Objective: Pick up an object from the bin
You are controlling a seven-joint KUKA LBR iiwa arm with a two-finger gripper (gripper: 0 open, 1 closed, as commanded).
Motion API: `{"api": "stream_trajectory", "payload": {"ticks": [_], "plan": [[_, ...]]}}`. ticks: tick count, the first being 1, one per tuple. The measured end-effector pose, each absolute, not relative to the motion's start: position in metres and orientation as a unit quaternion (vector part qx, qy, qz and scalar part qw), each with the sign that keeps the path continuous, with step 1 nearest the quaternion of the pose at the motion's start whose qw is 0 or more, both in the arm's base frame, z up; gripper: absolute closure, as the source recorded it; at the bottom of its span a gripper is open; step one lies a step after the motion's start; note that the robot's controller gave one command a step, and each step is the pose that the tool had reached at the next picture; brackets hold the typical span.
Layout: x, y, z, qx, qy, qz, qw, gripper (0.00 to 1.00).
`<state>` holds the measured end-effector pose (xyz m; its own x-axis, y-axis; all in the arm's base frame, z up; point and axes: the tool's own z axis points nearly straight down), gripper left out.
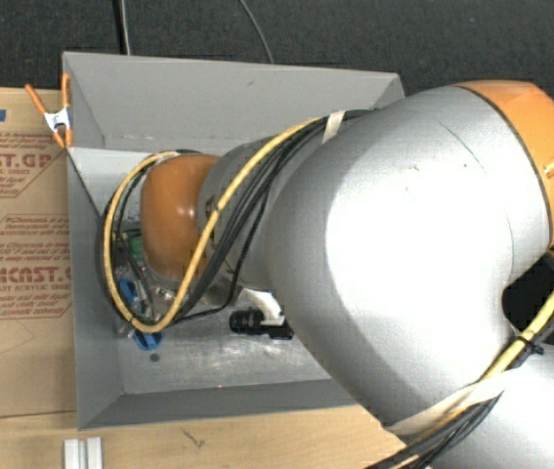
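Gripper [132, 299] beside small blue piece [146, 339]

The arm [394, 252] reaches in from the right over the left half of the bin [96, 360]. A small part [257, 322] lies mid-floor beside the arm; a small piece [146, 339] lies further left, under the cables [112, 262].

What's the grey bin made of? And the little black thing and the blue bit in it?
The bin looks like dull metal: flat, stiff grey walls, scuffed floor. The black thing seems hard plastic, smooth with a slight shine. The blue bit is probably plastic too, from its bright even colour.
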<state>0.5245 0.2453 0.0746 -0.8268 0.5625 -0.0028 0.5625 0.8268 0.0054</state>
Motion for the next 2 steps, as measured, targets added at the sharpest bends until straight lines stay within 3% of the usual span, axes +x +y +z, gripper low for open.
{"api": "stream_trajectory", "payload": {"ticks": [1,2], "plan": [[0.5257,0.2463,0.1427,0.294,0.956,0.002,0.002,1.00],[0.5257,0.2466,0.1523,0.293,0.956,0.001,0.000,1.00]]}}
